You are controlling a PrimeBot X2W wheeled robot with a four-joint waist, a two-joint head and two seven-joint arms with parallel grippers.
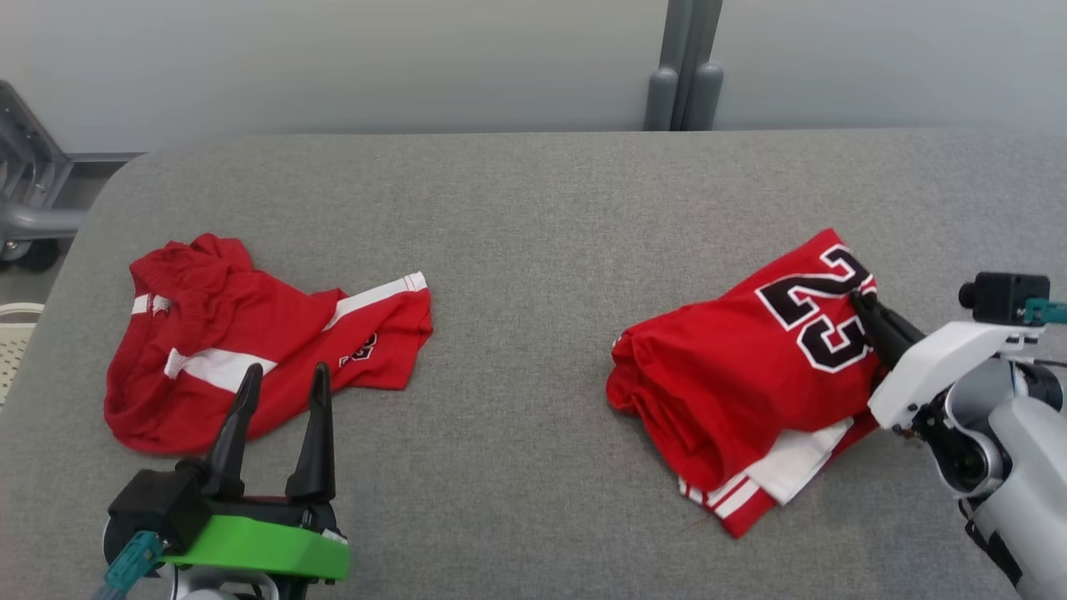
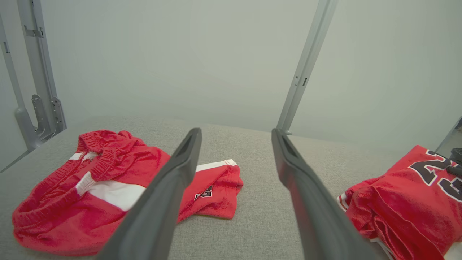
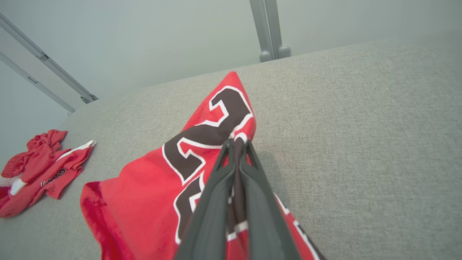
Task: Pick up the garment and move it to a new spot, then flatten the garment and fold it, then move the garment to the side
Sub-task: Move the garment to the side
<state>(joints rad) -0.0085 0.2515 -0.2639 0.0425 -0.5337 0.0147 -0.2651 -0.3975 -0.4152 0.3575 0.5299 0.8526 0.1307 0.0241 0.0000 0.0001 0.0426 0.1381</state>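
Your right claw (image 3: 236,142) is clenched on the right edge of the folded red jersey (image 1: 742,375), its fingers pinching the fabric at the black number 23. The jersey lies in a thick fold on the right side of the grey worktop (image 1: 517,275), with a white-striped layer showing under its near edge. Your left claw (image 1: 284,375) stands released, fingers spread, near the crumpled red shorts (image 1: 208,333) on the worktop's left side, well apart from the jersey.
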